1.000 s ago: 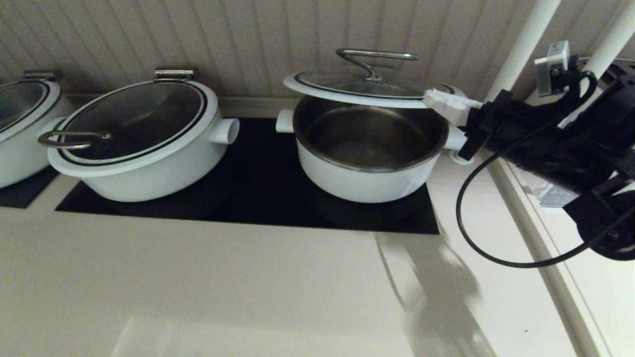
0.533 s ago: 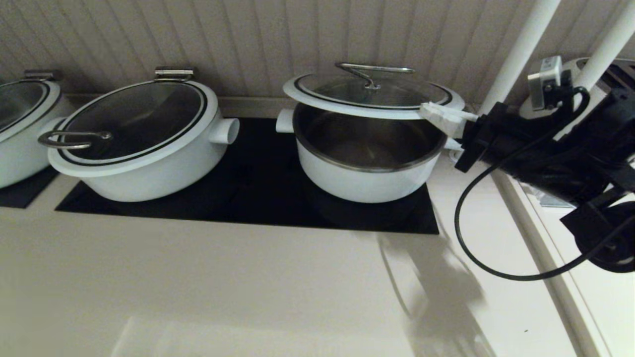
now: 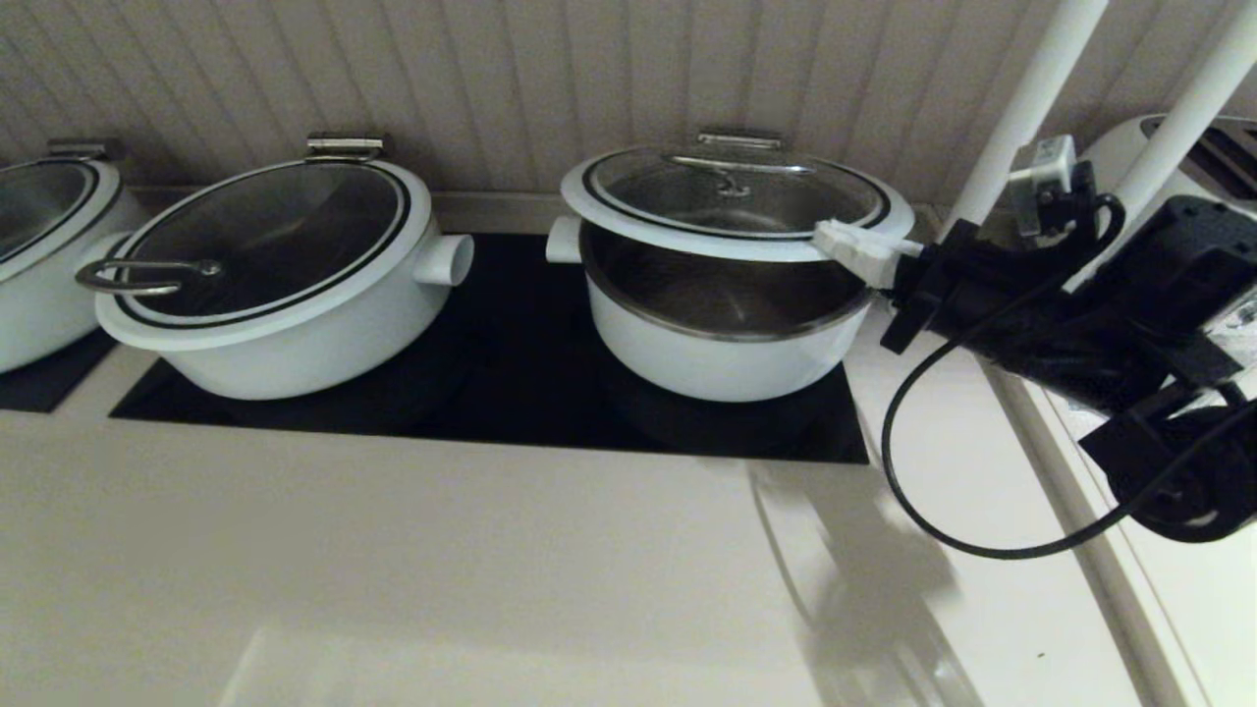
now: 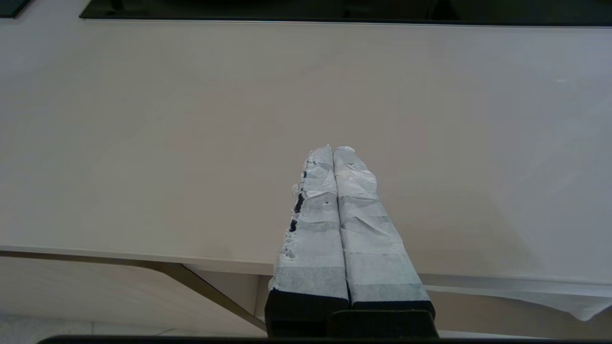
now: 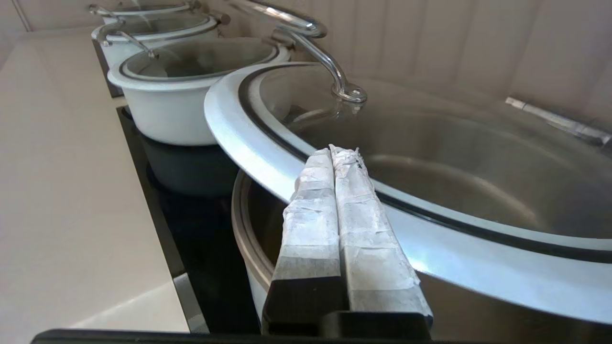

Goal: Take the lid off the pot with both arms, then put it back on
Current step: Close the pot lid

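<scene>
The lid (image 3: 737, 201) is tilted over the pot (image 3: 717, 363), low at the back by its steel hinge bracket (image 3: 738, 139), with a gap at the front showing the steel inside. My right gripper (image 3: 830, 239) is shut and empty. Its taped fingers lie across the lid's white rim at the right front edge, as the right wrist view (image 5: 334, 150) shows. There the lid (image 5: 239, 129) stands above the pot's steel rim (image 5: 239, 215). My left gripper (image 4: 333, 150) is shut and empty over bare counter near its front edge, out of the head view.
A wider lidded white pot (image 3: 275, 285) stands to the left on the black cooktop (image 3: 511, 373), and a third pot (image 3: 39, 255) sits at the far left. Two white posts (image 3: 1021, 108) rise behind my right arm. Pale counter (image 3: 491, 570) lies in front.
The lid has swung down about its hinge, closing much of the gap over the pot. My right gripper has moved down and left with the rim.
</scene>
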Tool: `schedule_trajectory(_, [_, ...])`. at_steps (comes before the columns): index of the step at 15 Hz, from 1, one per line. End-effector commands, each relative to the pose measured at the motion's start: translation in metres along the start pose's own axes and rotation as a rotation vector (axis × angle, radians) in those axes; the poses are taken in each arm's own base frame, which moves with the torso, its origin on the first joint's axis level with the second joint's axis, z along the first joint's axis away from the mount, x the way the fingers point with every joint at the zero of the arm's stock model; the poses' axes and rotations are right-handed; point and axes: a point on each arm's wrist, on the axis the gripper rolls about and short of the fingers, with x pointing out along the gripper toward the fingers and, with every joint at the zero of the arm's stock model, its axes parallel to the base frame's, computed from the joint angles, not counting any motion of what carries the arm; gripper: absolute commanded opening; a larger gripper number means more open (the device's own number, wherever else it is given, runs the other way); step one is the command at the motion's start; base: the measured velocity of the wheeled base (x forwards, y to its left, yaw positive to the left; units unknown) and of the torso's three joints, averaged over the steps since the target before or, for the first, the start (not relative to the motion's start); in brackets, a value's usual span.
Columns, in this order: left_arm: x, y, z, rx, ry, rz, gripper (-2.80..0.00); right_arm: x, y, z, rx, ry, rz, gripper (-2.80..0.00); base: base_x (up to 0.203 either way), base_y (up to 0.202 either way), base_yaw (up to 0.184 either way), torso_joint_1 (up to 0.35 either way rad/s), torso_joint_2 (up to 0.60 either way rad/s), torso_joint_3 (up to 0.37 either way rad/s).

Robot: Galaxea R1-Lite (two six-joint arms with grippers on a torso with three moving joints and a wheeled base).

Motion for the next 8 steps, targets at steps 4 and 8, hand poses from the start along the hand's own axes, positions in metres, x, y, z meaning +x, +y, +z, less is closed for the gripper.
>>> schedule_trajectory(4, [0.000, 0.000, 0.000, 0.000, -0.001, 0.000, -2.80, 0.004, -0.002, -0.016, 0.015, 0.021, 0.006, -2.80, 0.000, 0.000, 0.000, 0.000, 0.00, 0.000])
schedule_trajectory(8, [0.000, 0.000, 0.000, 0.000, -0.001, 0.000, -2.80, 0.005, -0.003, -0.023, 0.021, 0.036, 0.007, -2.80, 0.000, 0.000, 0.000, 0.000, 0.00, 0.000])
